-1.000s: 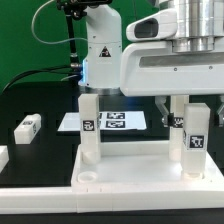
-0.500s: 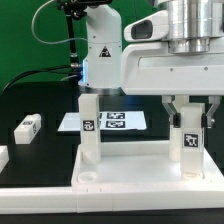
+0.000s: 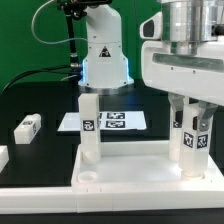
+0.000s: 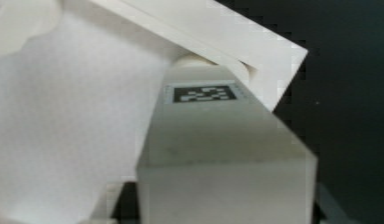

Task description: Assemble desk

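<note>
The desk's white tabletop panel (image 3: 130, 185) lies rim-up along the front. Three square leg posts stand upright in its corner sockets. One is at the exterior view's left (image 3: 89, 130). The others are at the right (image 3: 190, 152), with my gripper (image 3: 190, 122) shut on the nearer one's upper part, a finger on each side just above the tag. In the wrist view this held post (image 4: 224, 150) fills the middle with a small tag (image 4: 207, 93) on its end, and the panel (image 4: 64, 120) lies beside it. My fingers do not show clearly there.
A loose tagged leg post (image 3: 27, 125) lies on the black table at the exterior view's left. Another white piece (image 3: 3, 157) is cut off by the left edge. The marker board (image 3: 113, 121) lies behind the panel, in front of the robot base (image 3: 102, 60).
The fingers have closed in from either side onto the nearer right post. The wrist and arm housing have turned. All three posts stay upright.
</note>
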Controlling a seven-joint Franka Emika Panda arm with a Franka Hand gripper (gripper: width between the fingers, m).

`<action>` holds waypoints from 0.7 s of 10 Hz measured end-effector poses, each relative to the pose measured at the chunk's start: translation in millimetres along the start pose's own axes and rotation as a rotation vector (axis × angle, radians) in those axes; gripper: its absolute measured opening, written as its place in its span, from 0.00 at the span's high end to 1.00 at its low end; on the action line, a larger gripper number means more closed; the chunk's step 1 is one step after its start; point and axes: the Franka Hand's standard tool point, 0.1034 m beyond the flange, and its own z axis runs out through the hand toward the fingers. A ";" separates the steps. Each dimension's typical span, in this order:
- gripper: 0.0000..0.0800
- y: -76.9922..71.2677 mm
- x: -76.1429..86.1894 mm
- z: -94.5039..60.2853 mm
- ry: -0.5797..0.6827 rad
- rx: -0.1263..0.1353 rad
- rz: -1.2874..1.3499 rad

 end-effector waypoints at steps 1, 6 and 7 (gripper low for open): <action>0.64 2.8 1.0 0.2 -0.009 0.017 0.130; 0.31 6.7 -0.2 1.6 -0.028 0.038 0.283; 0.31 6.5 -1.4 1.7 -0.026 0.040 0.212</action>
